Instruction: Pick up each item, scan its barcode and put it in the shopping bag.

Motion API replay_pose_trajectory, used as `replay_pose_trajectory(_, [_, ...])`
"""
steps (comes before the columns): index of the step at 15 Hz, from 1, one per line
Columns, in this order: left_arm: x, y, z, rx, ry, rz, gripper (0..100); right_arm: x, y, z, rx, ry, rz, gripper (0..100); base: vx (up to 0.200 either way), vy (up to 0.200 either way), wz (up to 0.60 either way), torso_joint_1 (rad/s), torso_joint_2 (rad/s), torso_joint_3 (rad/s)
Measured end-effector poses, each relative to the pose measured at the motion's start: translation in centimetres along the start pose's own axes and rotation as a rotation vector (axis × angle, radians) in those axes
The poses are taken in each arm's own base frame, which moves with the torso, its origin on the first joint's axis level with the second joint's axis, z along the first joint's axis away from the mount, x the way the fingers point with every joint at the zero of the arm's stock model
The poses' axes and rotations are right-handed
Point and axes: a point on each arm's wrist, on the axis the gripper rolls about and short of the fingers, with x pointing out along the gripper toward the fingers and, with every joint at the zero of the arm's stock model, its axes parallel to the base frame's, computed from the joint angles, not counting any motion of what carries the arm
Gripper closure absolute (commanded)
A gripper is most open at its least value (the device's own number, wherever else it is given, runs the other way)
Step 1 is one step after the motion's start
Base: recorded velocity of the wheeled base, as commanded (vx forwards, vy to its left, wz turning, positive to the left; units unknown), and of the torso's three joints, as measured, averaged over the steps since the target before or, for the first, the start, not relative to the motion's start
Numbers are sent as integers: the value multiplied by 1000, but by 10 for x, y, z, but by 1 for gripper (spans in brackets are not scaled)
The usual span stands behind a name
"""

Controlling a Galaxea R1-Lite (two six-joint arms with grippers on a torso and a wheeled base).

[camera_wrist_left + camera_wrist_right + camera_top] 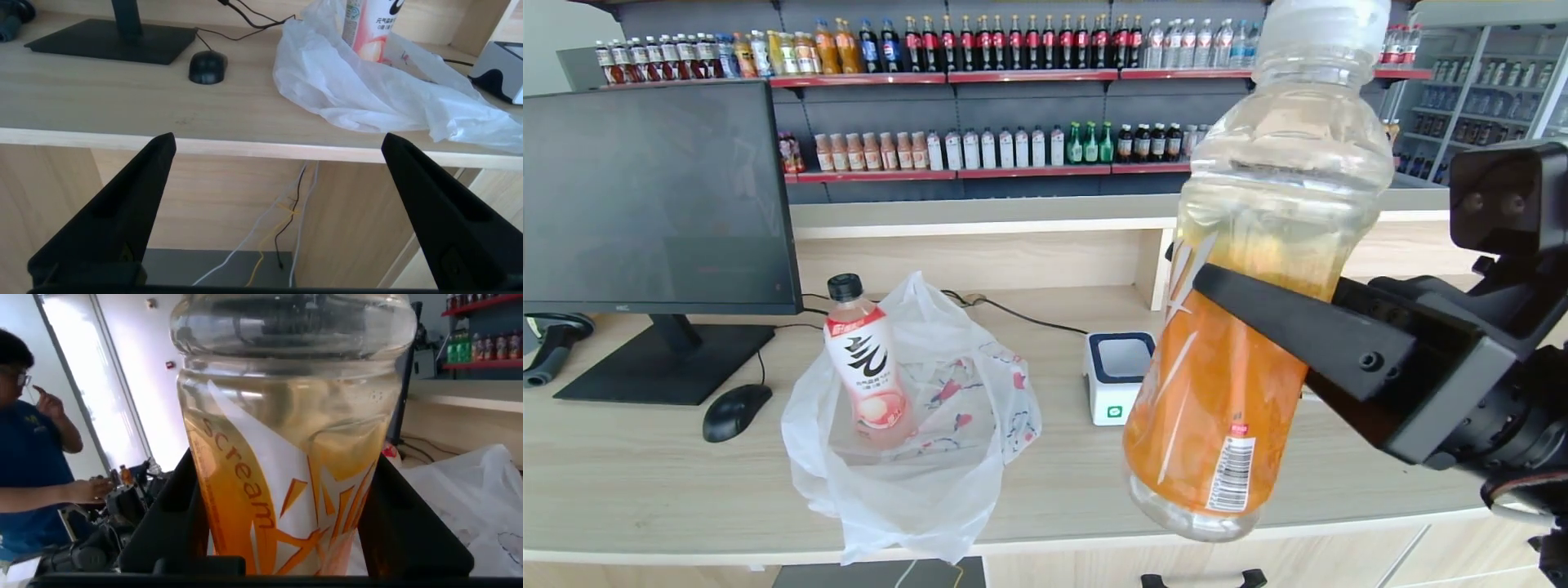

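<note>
The right gripper (1241, 310) is clamped on an orange bottle (1258, 204), held high at the right of the head view, tilted, its barcode (1232, 474) showing near the base. At lower centre the bag (931, 482) lies open on the desk (645, 482), with a pink bottle (864, 359) upright inside. The scanner (1117, 376) sits at centre, just right of the bag. The left gripper (278, 139) is spread wide, holding nothing, at the desk's front edge. A mouse (737, 411) lies left of the bag.
</note>
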Motion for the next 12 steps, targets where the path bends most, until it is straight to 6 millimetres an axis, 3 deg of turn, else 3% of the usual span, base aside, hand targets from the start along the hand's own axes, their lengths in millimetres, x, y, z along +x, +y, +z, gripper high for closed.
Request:
replay_pose_trajectory(6, [0, 0, 0, 0, 0, 0, 0, -22, -33, -11, -211, 55, -176, 100, 0, 0, 0, 0, 0, 0])
replay_pose_trajectory(12, [0, 0, 0, 0, 0, -1, 0, -52, -81, 3, -430, -9, -600, 100, 0, 0, 0, 0, 0, 0])
